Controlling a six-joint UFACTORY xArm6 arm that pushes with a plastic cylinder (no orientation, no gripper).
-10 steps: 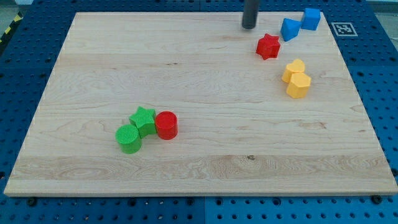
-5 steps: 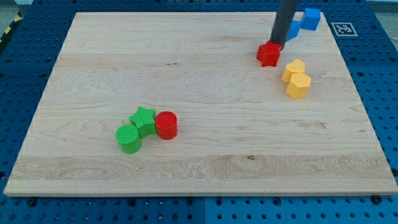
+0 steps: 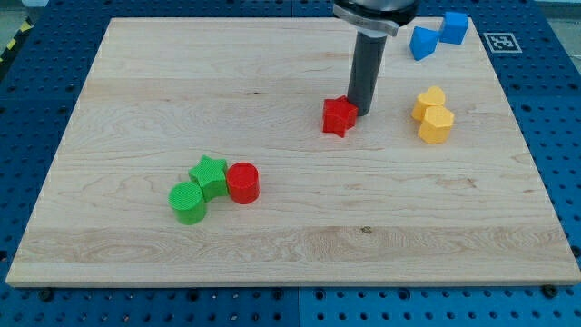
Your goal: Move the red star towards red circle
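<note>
The red star [image 3: 339, 116] lies on the wooden board [image 3: 272, 73], right of the middle. My tip [image 3: 361, 111] touches its upper right side. The red circle [image 3: 242, 183] stands at the lower left of the board, well away from the star down and to the view's left. It touches a green star [image 3: 210, 174].
A green circle [image 3: 188, 203] sits against the green star's lower left. Two yellow blocks [image 3: 433, 114] lie right of my tip. Two blue blocks [image 3: 438, 34] lie at the board's top right. A blue perforated table surrounds the board.
My tip came down from the top right onto the red star and has pushed it down and to the left, toward the red circle.
</note>
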